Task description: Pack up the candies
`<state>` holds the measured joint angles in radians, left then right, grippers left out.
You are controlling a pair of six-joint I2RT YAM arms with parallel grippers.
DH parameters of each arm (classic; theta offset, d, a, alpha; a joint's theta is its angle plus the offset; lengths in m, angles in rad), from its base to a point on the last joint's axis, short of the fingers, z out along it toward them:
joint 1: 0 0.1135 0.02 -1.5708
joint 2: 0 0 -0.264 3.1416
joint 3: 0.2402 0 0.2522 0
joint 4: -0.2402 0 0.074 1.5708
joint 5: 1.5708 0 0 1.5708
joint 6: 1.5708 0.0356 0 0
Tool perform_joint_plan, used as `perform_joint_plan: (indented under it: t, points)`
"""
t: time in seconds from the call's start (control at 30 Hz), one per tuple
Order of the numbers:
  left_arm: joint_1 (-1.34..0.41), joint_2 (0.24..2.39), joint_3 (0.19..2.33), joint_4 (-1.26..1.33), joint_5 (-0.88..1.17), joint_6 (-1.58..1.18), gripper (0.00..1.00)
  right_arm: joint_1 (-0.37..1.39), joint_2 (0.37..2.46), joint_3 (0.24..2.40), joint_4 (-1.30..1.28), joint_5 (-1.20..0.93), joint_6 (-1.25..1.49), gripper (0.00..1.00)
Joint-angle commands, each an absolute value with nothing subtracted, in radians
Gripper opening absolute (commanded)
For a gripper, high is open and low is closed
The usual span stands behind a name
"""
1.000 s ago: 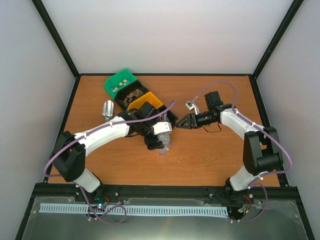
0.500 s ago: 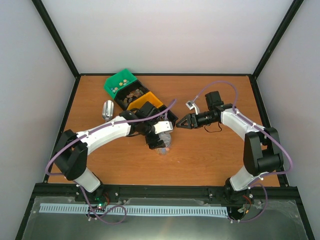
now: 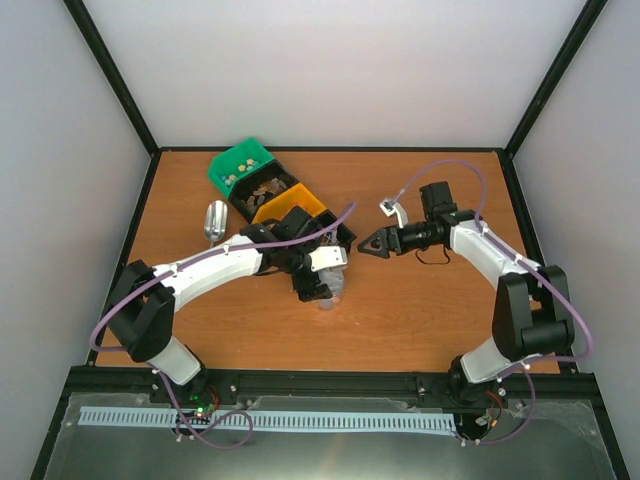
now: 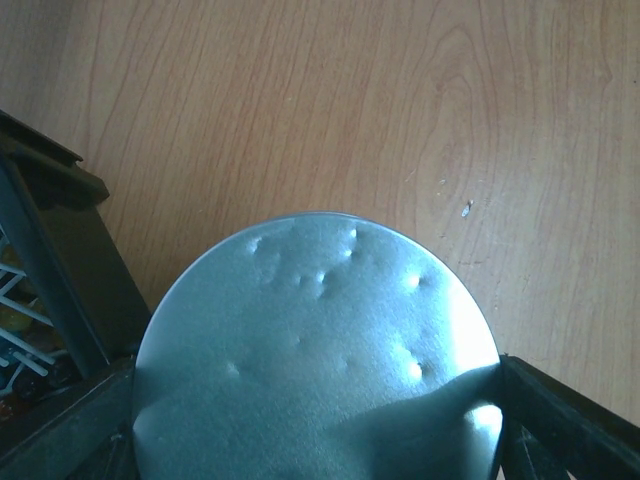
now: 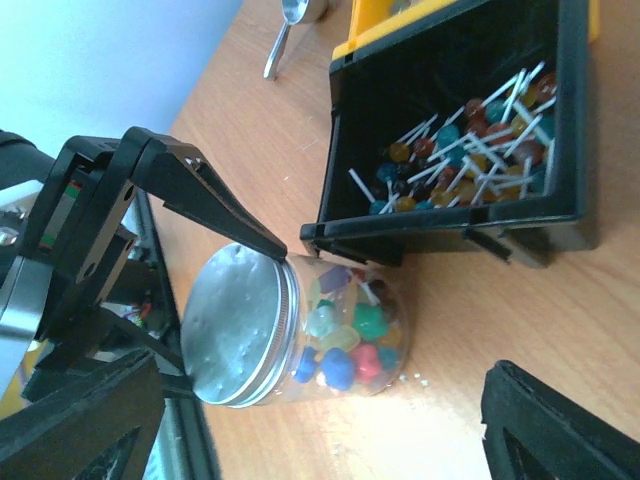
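- Candies (image 5: 368, 322): small glossy lumps in green, blue, red and yellow, heaped inside a clear round jar (image 5: 392, 300) standing on the surface.
- Lid (image 4: 320, 360) on top of the jar: round, silver, matt metal, dimpled across its face, with a ridged band around the rim.
- Left gripper (image 3: 320, 287): clamped on the lid from above, black tapered fingers (image 5: 215, 195) pressed on opposite sides of the rim.
- Lollipops (image 5: 450, 150): translucent round heads on thin white sticks, jumbled in a glossy black bin (image 5: 450, 232) just beside the jar; touching or not, hard to tell.
- Yellow bin (image 5: 375, 20) beyond it, cut off at the picture's edge, contents out of sight.
- Green bin (image 3: 222, 172) at the far left of the row, pale specks inside too small to make out.
- Scoop (image 3: 214, 220): silver metal, lying left of the bins.
- Right gripper (image 3: 372, 243): jaws spread, holding nothing, near the jar on its right, not touching it; in its own view seen only as dark blurred blocks in the bottom corners.
- From above, jar mostly hidden under the left gripper; from the left wrist, lid cut off below, clear wall unseen.
- Surface (image 3: 420, 310): orange-brown wood grain, edged by a black frame (image 3: 330, 380).
- Plain pale walls (image 3: 330, 70) on three sides.
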<state>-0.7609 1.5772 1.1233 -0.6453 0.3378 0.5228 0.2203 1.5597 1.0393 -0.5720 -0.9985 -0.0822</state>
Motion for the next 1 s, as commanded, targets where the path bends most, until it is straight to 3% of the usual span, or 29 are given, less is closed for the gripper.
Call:
perform_joint_plan:
  t: [0.0, 0.13, 0.4, 0.97]
  points:
    - [-0.771, 1.609, 1.087, -0.733, 0.286, 0.58, 0.79, 0.205, 1.467, 1.005, -0.499, -0.932, -0.151, 0.88]
    - [-0.769, 1.614, 1.089, -0.759, 0.275, 0.586, 0.79, 0.202, 1.361, 0.953, -0.404, -0.844, -0.202, 1.0]
    - [-0.732, 1.614, 1.136, -0.74, 0.257, 0.569, 0.79, 0.2, 1.275, 0.925, -0.336, -0.759, -0.204, 1.0]
    - [-0.74, 1.574, 1.188, -0.763, 0.319, 0.609, 0.8, 0.199, 1.291, 0.93, -0.391, -0.835, -0.227, 1.0]
